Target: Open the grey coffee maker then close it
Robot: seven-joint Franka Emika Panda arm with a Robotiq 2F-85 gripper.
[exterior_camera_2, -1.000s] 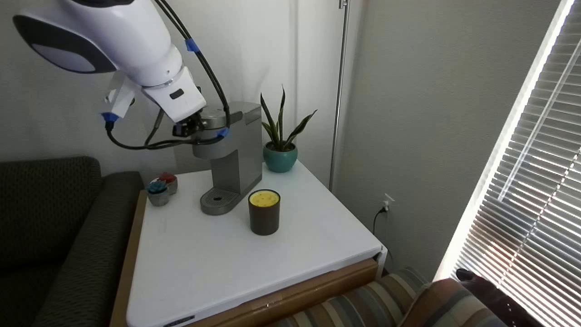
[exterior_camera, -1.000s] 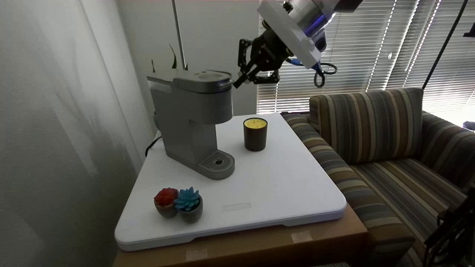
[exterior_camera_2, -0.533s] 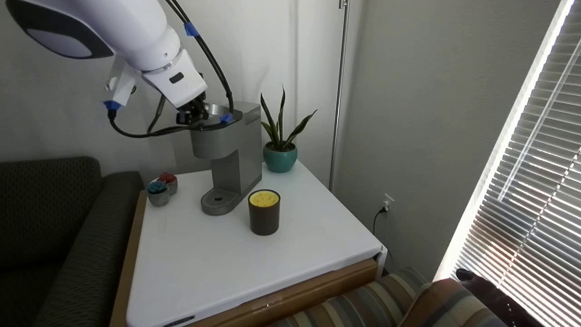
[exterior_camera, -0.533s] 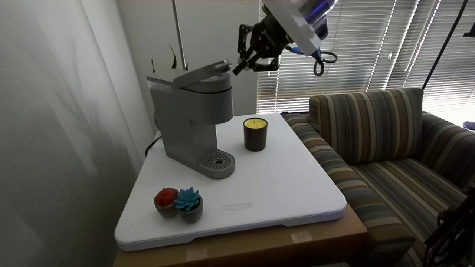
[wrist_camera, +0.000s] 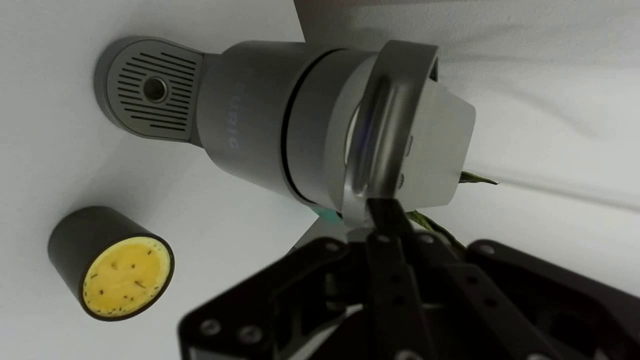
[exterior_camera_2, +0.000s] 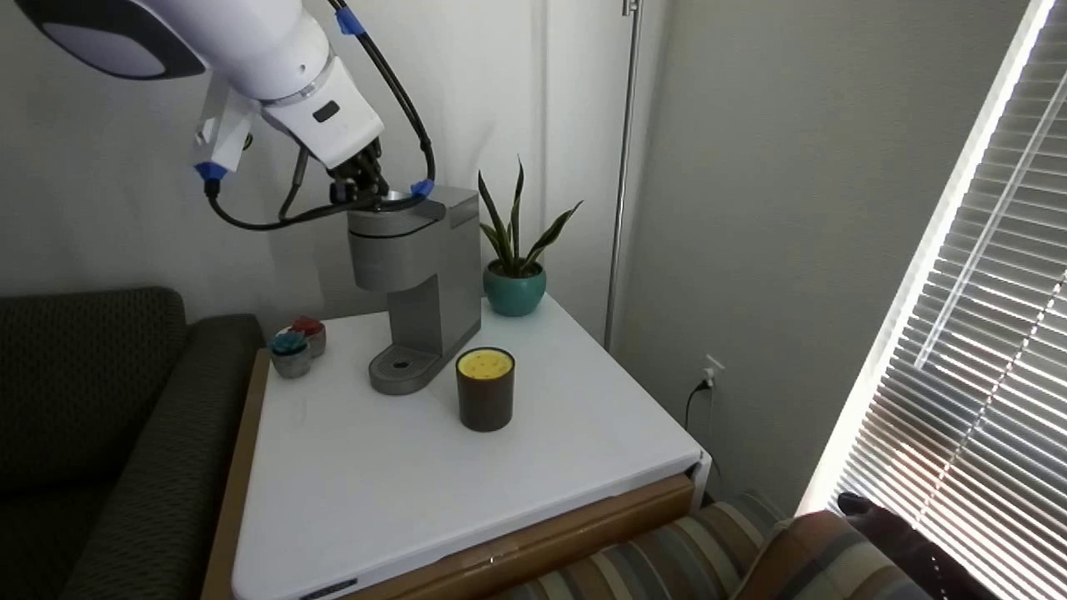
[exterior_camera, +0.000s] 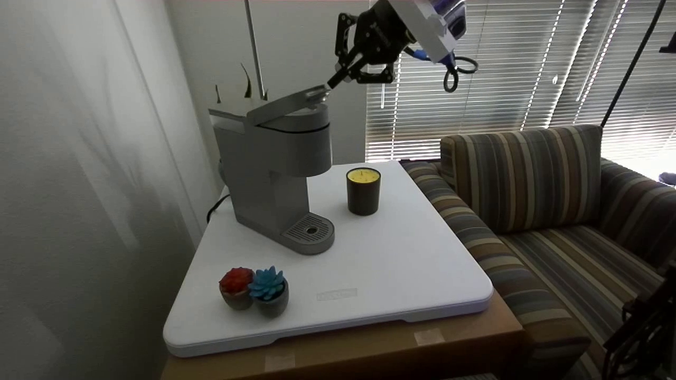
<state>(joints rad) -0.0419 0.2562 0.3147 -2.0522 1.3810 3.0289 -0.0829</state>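
Apparently, hand (exterior_camera: 332, 84), pinched narrow, meets front edge of tilted lid (exterior_camera: 285, 105), likely to lever it higher; grey coffee maker (exterior_camera: 272, 158) below.

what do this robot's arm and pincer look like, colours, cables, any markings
The arm is white and rounded, with a dark panel and black cables wrapped in places with blue tape. The pincer is black, angular and jointed, with silvery screws. No lettering is readable.

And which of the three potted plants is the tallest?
The plant in the teal pot, behind the grey coffee maker: it stands far taller than the little red plant and blue plant.
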